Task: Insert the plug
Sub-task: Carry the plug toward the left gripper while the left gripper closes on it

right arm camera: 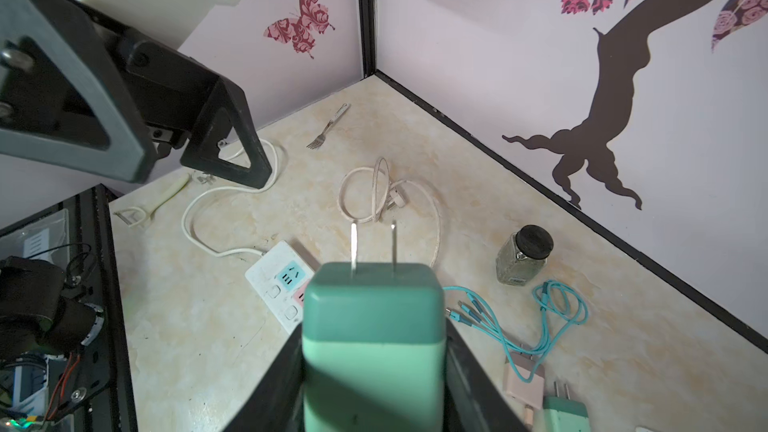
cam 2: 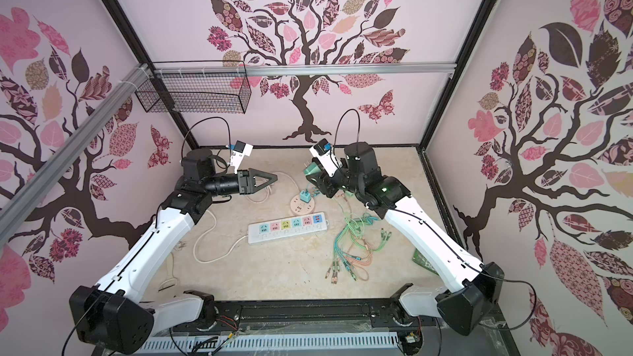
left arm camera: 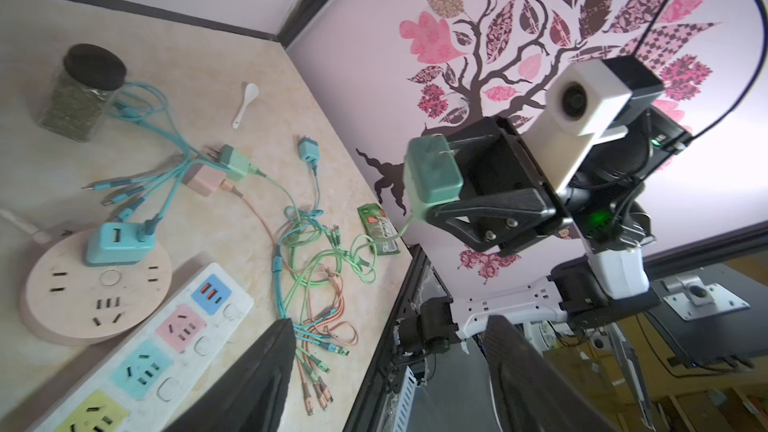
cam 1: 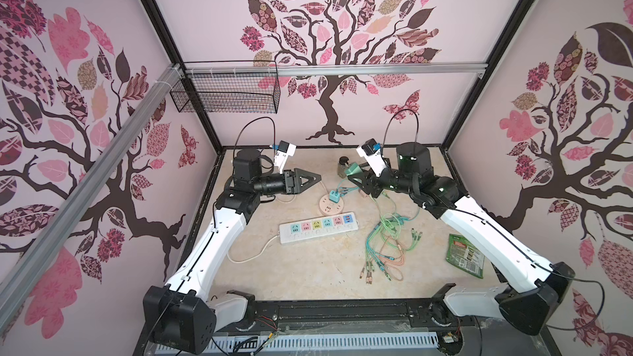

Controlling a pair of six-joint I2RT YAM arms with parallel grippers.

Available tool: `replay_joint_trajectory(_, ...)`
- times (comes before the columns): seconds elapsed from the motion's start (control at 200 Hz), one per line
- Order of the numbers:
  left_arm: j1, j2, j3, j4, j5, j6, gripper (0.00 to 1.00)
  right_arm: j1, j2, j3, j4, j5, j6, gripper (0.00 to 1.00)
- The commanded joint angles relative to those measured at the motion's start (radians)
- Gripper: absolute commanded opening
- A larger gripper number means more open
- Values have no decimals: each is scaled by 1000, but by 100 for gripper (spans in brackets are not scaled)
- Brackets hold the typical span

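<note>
Tabletop [right arm camera: 457,168] — fork [right arm camera: 329,124], right-wrist view only

The right hand [cam 1: 360,177] grips a green plug [cam 1: 353,168] in the air, near a dark-lidded jar [cam 1: 343,165]. The left hand [cam 1: 310,179] points toward it, apart. On the worktop [cam 1: 308,268] a round socket [cam 1: 329,207] lies just beside a white power strip [cam 1: 318,227].

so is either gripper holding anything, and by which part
The right gripper holds the green plug by its body's sides, prongs free. The left gripper is open, empty.
</note>
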Motion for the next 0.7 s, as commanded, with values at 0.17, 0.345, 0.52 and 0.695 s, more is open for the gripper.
replay_joint_trajectory(0.17,-27,24,22,81,121,-52,76,91,51,49,-19,-10,-124,35)
replay_joint_trajectory(0.345,-29,30,21,88,125,-70,74,132,74,61,-26,4,-152,35)
replay_joint_trajectory(0.52,-32,34,15,84,139,-63,72,165,99,93,-40,25,-183,36)
replay_joint_trajectory(0.695,-35,48,-3,65,126,-55,69,190,121,136,-62,37,-213,36)
